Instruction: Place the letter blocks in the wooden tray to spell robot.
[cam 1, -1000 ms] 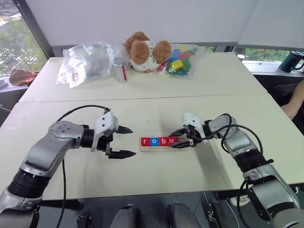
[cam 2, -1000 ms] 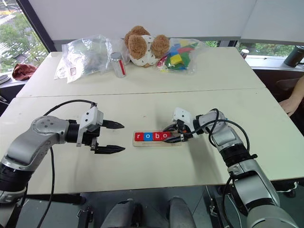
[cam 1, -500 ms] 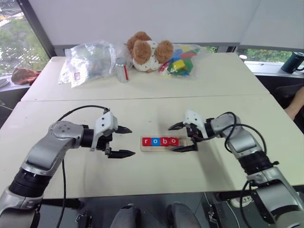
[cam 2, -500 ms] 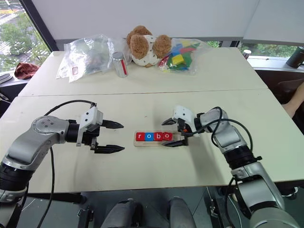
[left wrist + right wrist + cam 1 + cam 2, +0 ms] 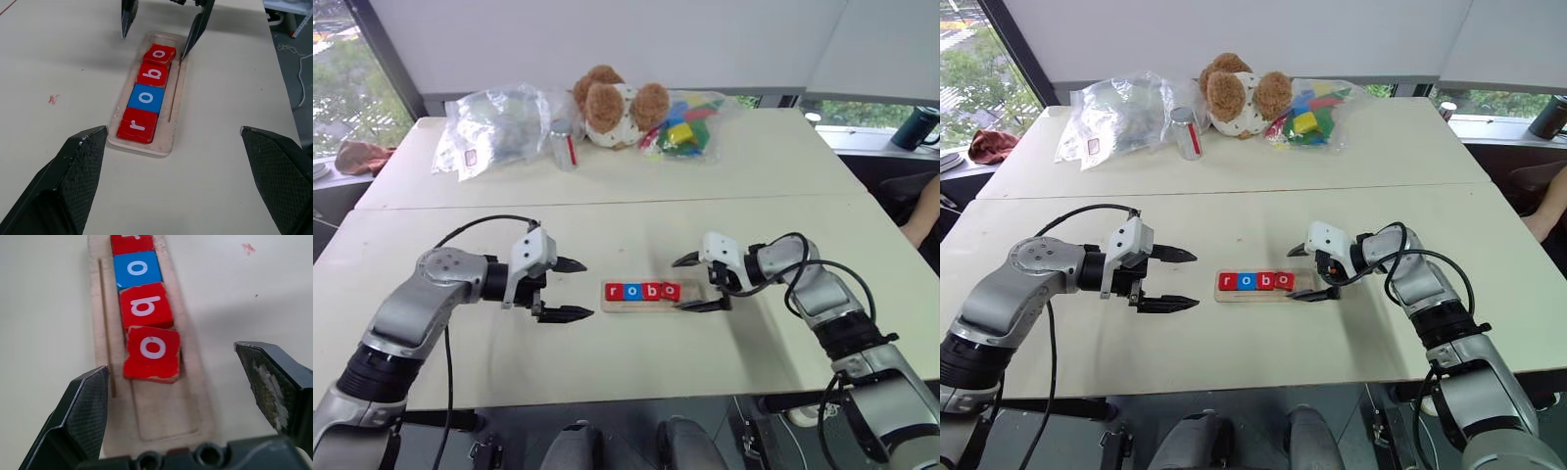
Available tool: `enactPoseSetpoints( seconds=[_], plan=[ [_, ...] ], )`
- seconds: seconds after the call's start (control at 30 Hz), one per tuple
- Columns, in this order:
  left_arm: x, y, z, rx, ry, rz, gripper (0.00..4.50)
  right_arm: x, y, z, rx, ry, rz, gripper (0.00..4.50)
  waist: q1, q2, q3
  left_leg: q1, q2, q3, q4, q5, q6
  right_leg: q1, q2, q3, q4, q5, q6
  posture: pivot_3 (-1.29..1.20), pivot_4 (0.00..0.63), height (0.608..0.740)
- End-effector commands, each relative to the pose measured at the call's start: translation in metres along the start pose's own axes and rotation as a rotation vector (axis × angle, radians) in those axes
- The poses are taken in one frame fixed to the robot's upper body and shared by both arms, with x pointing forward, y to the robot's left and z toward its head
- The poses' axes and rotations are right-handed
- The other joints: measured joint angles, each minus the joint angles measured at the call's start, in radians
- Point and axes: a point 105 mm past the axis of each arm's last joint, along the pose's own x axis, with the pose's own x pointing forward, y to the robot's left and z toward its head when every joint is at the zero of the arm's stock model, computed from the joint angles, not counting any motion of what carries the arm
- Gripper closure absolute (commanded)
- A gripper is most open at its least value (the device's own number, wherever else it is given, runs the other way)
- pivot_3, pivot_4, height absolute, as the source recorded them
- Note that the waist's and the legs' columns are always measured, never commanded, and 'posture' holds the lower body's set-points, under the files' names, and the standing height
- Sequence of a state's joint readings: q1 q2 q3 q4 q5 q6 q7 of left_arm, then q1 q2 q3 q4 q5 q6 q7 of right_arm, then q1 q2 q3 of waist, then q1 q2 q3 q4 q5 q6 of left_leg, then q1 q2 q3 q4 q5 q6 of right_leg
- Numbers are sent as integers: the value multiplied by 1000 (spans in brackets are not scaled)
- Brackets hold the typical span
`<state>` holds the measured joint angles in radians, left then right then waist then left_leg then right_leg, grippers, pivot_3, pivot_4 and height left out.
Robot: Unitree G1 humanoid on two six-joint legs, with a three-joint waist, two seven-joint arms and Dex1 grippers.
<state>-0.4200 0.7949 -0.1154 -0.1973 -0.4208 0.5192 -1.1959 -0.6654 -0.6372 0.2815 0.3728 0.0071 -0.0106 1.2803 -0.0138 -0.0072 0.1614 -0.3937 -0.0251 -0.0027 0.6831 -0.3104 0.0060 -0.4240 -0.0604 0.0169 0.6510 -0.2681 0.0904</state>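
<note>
The wooden tray [image 5: 694,291] lies on the table between my two grippers. Four letter blocks sit in its groove reading r, o, b, o: a red r [image 5: 138,125], a blue o [image 5: 146,98], a red b [image 5: 152,74] and a red o [image 5: 150,354] that sits slightly askew. The tray's right end [image 5: 166,416] is bare. My right gripper [image 5: 685,284] is open, its fingers straddling that bare end without touching the blocks. To the left of the tray, my left gripper [image 5: 584,290] is open and holds nothing.
At the table's far side are a clear plastic bag [image 5: 494,122], a can [image 5: 564,147], a teddy bear [image 5: 612,103] and a bag of coloured toy blocks [image 5: 683,122]. A dark mug [image 5: 913,125] and a person's arm [image 5: 928,201] are at the right.
My right gripper, which was closed around the last red o at the tray, has opened and drawn slightly right, leaving that block in the groove. The left gripper has stayed still.
</note>
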Motion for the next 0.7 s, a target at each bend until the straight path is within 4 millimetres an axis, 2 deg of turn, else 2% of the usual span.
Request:
enactPoseSetpoints(
  seconds=[0.03,0.13,0.3,0.47,0.6,0.7],
  plan=[
    [-1,0,7,39,-8,5,0,1,-11,3,-50,10,-31,56,-1,0,0,0,0,0,0,0,0,0,0,0,0,0,0,0,150,740],
    [-2,0,7,37,-5,10,0,1,-17,5,-47,-2,-45,56,-1,0,0,0,0,0,0,0,-1,0,0,0,0,0,0,0,150,740],
    [-2,0,7,36,-6,14,0,2,-15,5,-46,-9,-27,56,-1,0,0,0,0,0,0,0,-1,0,0,0,0,0,0,0,150,740],
    [-2,1,6,35,-6,19,0,-3,-12,21,-4,-94,-24,56,-1,0,0,0,0,0,0,0,-1,0,0,0,0,0,0,0,150,740],
    [-3,2,10,35,-19,19,0,-21,-12,35,49,-148,-72,56,3,0,0,0,0,-1,0,0,-1,0,0,0,0,0,0,0,150,740],
    [-5,2,19,29,-54,14,0,-48,-23,46,158,-222,-239,56,5,0,0,-1,0,-1,0,0,0,0,-1,0,0,0,0,0,150,740]
  ],
)
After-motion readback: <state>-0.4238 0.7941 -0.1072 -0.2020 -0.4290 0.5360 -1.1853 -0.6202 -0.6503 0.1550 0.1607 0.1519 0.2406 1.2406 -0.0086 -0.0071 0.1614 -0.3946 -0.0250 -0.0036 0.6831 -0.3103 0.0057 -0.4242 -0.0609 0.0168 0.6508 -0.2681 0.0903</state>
